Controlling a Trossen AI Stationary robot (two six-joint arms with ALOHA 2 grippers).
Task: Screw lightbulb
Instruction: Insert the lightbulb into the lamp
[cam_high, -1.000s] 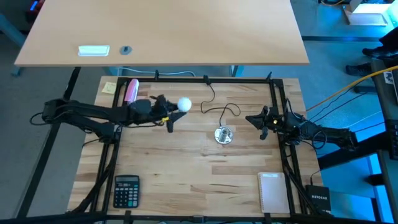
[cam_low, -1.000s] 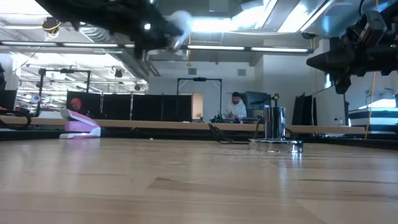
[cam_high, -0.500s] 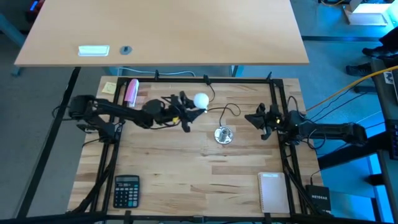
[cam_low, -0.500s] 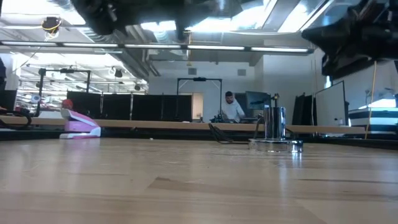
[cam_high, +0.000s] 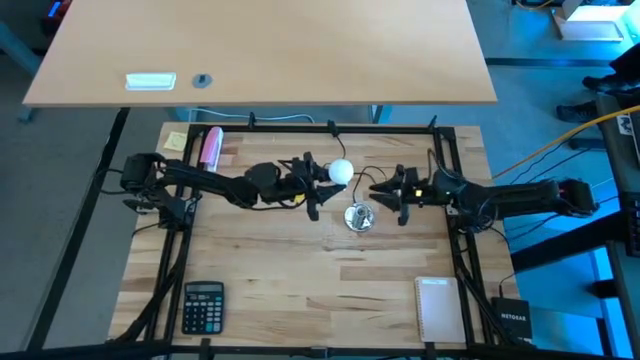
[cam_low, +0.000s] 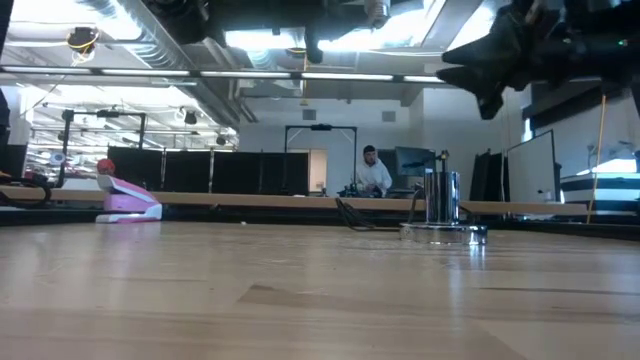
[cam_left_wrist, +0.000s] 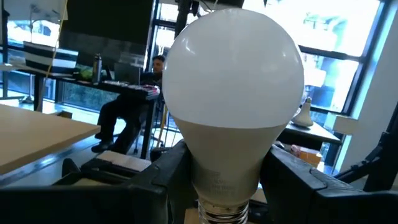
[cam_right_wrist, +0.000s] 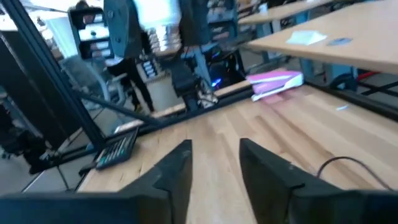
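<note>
The white lightbulb (cam_high: 341, 171) is held high above the table in my left gripper (cam_high: 318, 186), a little to the far left of the round silver socket (cam_high: 358, 216). The socket stands upright on the table with its black cord (cam_high: 350, 178); it also shows in the low view (cam_low: 441, 214). The bulb fills the left wrist view (cam_left_wrist: 233, 93), and the right wrist view shows it from farther off (cam_right_wrist: 157, 15). My right gripper (cam_high: 396, 192) is open and empty, above the table just right of the socket; its fingers show apart in its own view (cam_right_wrist: 214, 177). My left gripper pinches the bulb's tapering neck (cam_left_wrist: 224, 168) between its two fingers (cam_left_wrist: 171, 177), just next to the metal screw base (cam_left_wrist: 225, 213). The round globe stands out past the fingertips. The bulb is lifted clear of the table, and its screw base (cam_right_wrist: 163, 38) points sideways, back toward my left gripper.
A pink-and-white object (cam_high: 211, 146) lies at the far left, a calculator (cam_high: 203, 306) at the near left and a notepad (cam_high: 438, 308) at the near right. A black frame (cam_high: 445, 150) runs around the table. A person sits far behind the table (cam_low: 375, 172).
My left gripper has carried the bulb toward the table's right edge, up to the socket's far left side, still shut on it. My right gripper has moved toward the table's left, toward the socket.
</note>
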